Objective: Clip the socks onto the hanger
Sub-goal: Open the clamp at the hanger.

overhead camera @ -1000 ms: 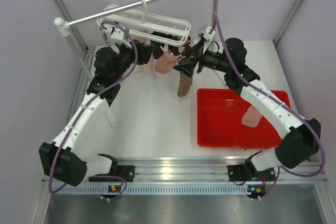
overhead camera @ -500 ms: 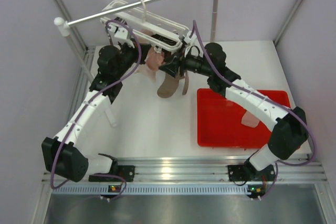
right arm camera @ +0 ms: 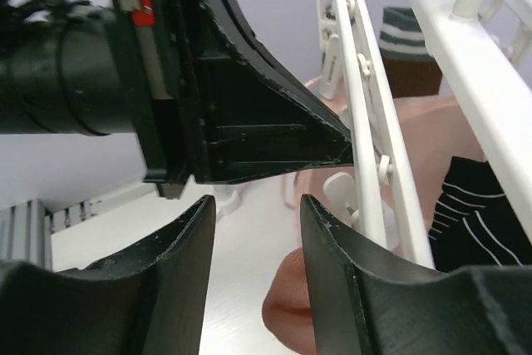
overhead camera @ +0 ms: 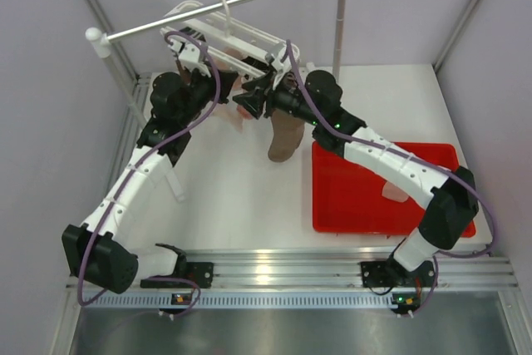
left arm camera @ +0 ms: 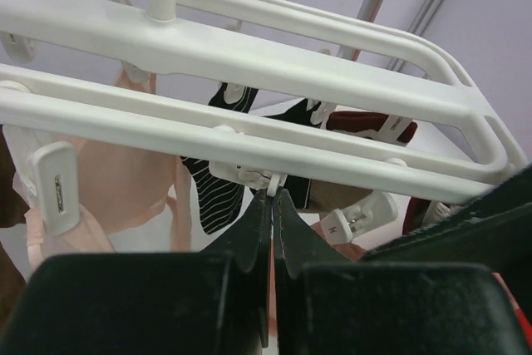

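Note:
The white hanger point(overhead camera: 237, 37) hangs tilted from the rail, with socks clipped under it. From below, the left wrist view shows its bars point(left arm camera: 249, 56), a pale pink sock point(left arm camera: 125, 189) and a dark white-striped cuff point(left arm camera: 212, 197). My left gripper point(left arm camera: 273, 197) is shut, tips against a small white clip ring under a bar; I cannot tell if they pinch it. My right gripper point(right arm camera: 253, 214) stands open and empty beside the hanger point(right arm camera: 366, 106), facing the left gripper's black body point(right arm camera: 249, 122). A taupe-brown sock point(overhead camera: 284, 135) dangles below; a coral-pink sock's toe point(right arm camera: 287, 309) shows past my right finger.
The hanger's hook is on a long white rail point(overhead camera: 220, 2) on two poles. A red tray point(overhead camera: 357, 197) lies at the right with a pale pink sock point(overhead camera: 397, 193) in it. Loose clips point(left arm camera: 357, 218) dangle under the bars. Side walls stand close.
My left gripper has shut under the hanger. My right arm has swung left beneath the frame and its jaws have narrowed. The hanger has tilted further.

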Available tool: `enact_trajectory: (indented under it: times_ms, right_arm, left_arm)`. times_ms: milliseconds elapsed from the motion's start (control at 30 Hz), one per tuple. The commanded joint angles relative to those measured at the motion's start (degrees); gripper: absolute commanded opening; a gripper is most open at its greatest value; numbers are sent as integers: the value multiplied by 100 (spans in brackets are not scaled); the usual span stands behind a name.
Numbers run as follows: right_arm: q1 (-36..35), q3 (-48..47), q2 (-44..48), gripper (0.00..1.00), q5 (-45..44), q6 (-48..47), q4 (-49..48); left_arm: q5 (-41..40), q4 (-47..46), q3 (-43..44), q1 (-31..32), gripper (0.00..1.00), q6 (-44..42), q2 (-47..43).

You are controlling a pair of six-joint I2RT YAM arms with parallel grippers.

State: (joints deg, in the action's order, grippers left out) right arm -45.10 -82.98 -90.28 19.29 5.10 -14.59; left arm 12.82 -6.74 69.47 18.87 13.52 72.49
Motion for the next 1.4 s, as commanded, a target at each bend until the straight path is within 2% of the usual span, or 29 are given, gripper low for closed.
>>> enact_trajectory:
  times_ms: [0, 133, 367, 667, 867, 1100, 1367]
  right_arm:
    - [-122, -149, -183, 45, -635, -219, -290]
    - [-104, -25, -393, 48, -1014, -721, -562]
    - [-16, 352, -491, 64, -1278, -1213, -1273]
    - [1, 616, -517, 68, -1226, -1925, -2170]
    - [-7, 555, -640, 68, -980, -2338, -2417]
    - [-7, 335, -894, 65, -892, -2567, -2268]
    - [-16, 168, -1044, 61, -1094, -2716, -2320]
  left_arm:
    - [150, 41, 286, 11, 0, -42, -182]
    - [177, 365, 400, 11, 0, -112, -209]
    - [194, 1008, 690, 2, 0, -297, -288]
    - [221, 1360, 884, 2, 0, -385, -226]
    - [326, 1430, 919, 2, 0, -350, -191]
    - [405, 1457, 954, 2, 0, -297, -147]
    - [476, 1579, 972, 2, 0, -280, -112]
